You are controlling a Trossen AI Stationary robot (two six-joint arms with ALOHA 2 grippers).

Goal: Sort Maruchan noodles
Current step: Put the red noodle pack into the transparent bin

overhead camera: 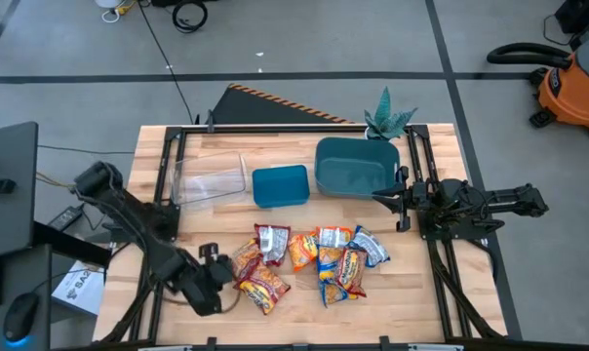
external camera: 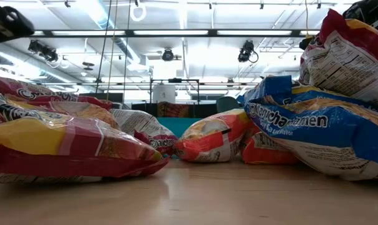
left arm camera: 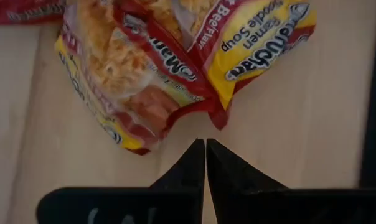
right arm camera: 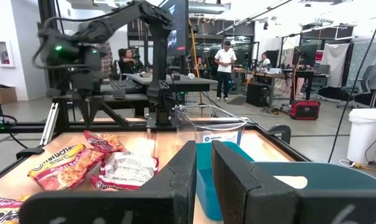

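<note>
While I watch from above, my left gripper (overhead camera: pixel 219 265) sits low at the left edge of the noodle pile, its fingers (left arm camera: pixel 189 168) pressed almost together and pinching nothing. Just ahead of their tips lies a red and yellow packet (left arm camera: pixel 126 81), touching a second one (left arm camera: pixel 256 46). The Maruchan noodles (overhead camera: pixel 309 261) form a loose cluster on the wooden surface (overhead camera: pixel 412 302), several overlapping. Behind the pile, from left to right, stand a clear box (overhead camera: pixel 210 178), a small teal bin (overhead camera: pixel 280 185) and a larger teal bin (overhead camera: pixel 355 166). To the right of the pile, beside the larger bin, my right gripper (overhead camera: pixel 390 198) waits with its fingers (right arm camera: pixel 180 171) slightly apart and empty. My worry: near-shut fingers could shove the packet instead of gripping it, or the overlap could drag two packets along together.
</note>
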